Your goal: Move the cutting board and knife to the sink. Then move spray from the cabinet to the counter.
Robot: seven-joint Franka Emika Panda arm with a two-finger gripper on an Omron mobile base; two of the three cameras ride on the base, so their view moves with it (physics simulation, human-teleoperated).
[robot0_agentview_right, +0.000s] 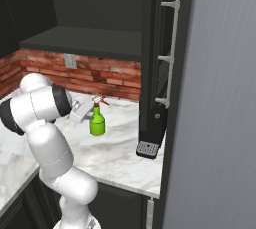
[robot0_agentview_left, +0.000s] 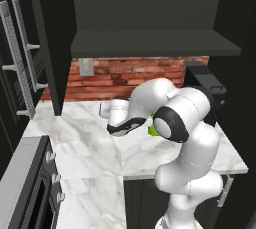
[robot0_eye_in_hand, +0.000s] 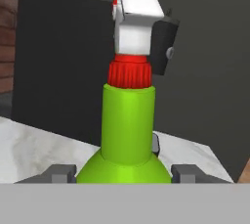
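The green spray (robot0_agentview_right: 97,123) with its red-and-white nozzle stands upright at counter level on the white marble counter (robot0_agentview_right: 120,153). A sliver of the spray (robot0_agentview_left: 152,129) shows behind my arm. My gripper (robot0_agentview_right: 89,115) reaches it from the left. In the hand view the spray (robot0_eye_in_hand: 128,125) fills the middle, and my gripper (robot0_eye_in_hand: 123,173) has one fingertip pressed against each side of its round body. Above, the black cabinet (robot0_agentview_left: 150,43) stands open with a bare shelf (robot0_agentview_right: 85,40). The cutting board, knife and sink are out of view.
An open cabinet door (robot0_agentview_right: 157,58) with a silver handle hangs just right of the spray. A black appliance (robot0_agentview_left: 205,83) sits at the counter's back right corner. A stove with knobs (robot0_agentview_left: 35,183) is at lower left. The brick wall (robot0_agentview_left: 125,75) backs the counter.
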